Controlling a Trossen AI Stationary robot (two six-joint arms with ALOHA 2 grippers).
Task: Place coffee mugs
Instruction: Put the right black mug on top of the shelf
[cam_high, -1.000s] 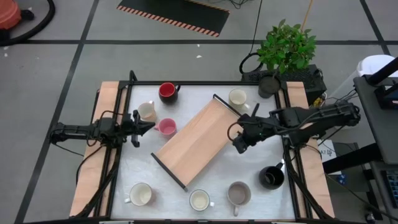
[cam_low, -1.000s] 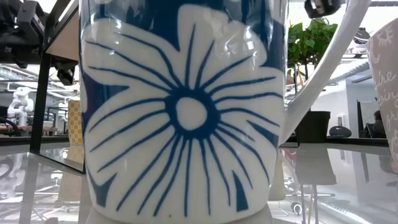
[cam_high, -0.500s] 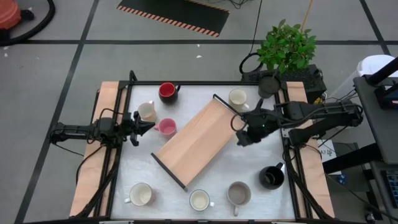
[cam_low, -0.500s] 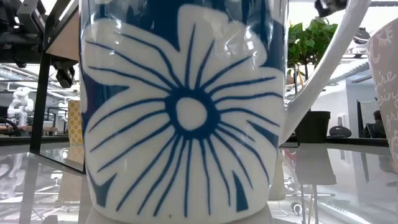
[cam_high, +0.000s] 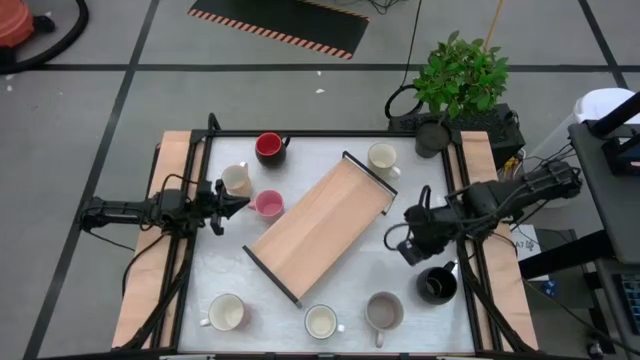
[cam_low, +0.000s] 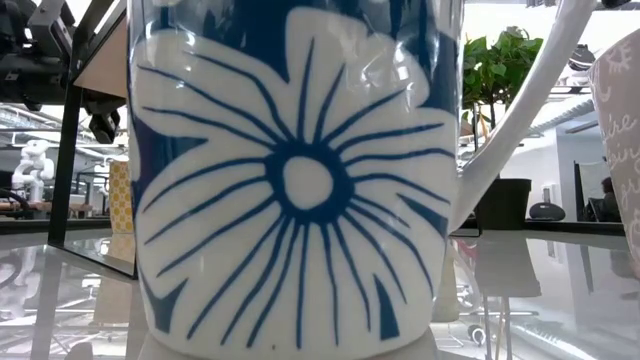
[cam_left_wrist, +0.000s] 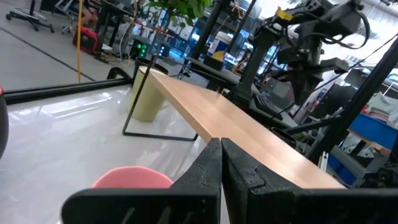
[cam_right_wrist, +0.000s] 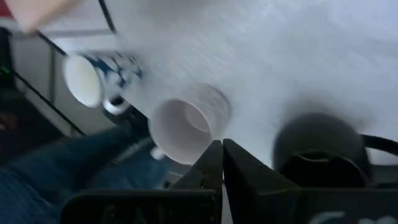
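Eight coffee mugs stand on the white table around a slanted wooden shelf (cam_high: 318, 226). They are red (cam_high: 268, 147), cream (cam_high: 237, 178), pink (cam_high: 267, 204), cream (cam_high: 382, 157), black (cam_high: 436, 285), grey (cam_high: 383, 310), blue-flowered white (cam_high: 321, 322) and cream (cam_high: 227, 313). My left gripper (cam_high: 240, 204) is shut and lies level just left of the pink mug (cam_left_wrist: 134, 177). My right gripper (cam_high: 404, 252) is shut and slants down above the table. It hangs between the shelf and the black mug (cam_right_wrist: 317, 149), with the grey mug (cam_right_wrist: 186, 127) ahead of it.
A potted green plant (cam_high: 458, 80) stands off the far right corner. The shelf's black metal end frames (cam_high: 366, 176) rise at both ends. The flowered mug (cam_low: 300, 180) fills the low view. Bare table shows between the shelf and the right edge.
My right gripper has swung from beside the shelf's far end toward the table's near right, toward the black mug. It has tipped further downward and stayed shut. No mug has moved.
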